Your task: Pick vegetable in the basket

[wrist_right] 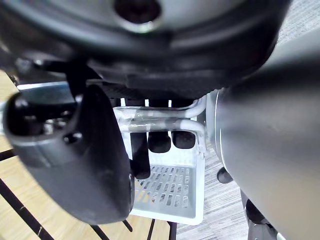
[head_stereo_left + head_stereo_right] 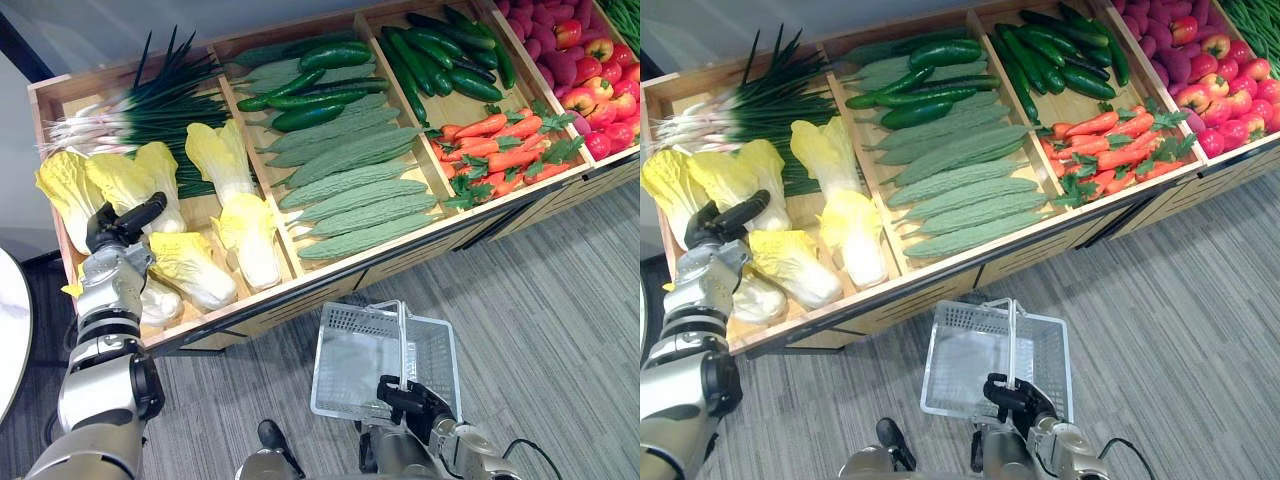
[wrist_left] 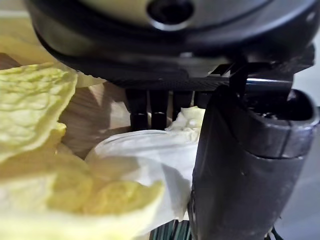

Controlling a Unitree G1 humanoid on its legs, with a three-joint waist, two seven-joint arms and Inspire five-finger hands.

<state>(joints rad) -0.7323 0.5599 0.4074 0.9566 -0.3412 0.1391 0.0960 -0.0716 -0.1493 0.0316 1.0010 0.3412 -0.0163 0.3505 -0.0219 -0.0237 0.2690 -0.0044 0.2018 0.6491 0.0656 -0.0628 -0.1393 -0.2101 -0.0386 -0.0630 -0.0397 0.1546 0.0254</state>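
A wooden stand (image 2: pixel 300 285) is divided into compartments. The one at the robot's left holds one bunch of green onions (image 2: pixel 150 105) at the back and seven pale yellow cabbages (image 2: pixel 250 235) in front of it. The next holds four or five dark cucumbers (image 2: pixel 335 55) at the back and about nine knobbly bitter gourds (image 2: pixel 350 195) lying crosswise in front. The third holds more cucumbers (image 2: pixel 440 50), roughly eight, behind a heap of carrots (image 2: pixel 500 150) too tangled to count. The fourth is piled with red and purple produce (image 2: pixel 600 100). The left hand (image 2: pixel 118 228) hangs over the cabbages at the near left corner. Its fingers (image 3: pixel 150 107) are loosely straight and point down at the white base of one cabbage, gripping nothing, and the thumb stands apart. One grey mesh basket (image 2: pixel 345 370) hangs above the carpeted floor (image 2: pixel 540 300) just in front of the stand, its bottom bare. The right hand (image 2: pixel 415 400) has its fingers (image 1: pixel 160 142) curled round the basket's handle (image 1: pixel 165 122).
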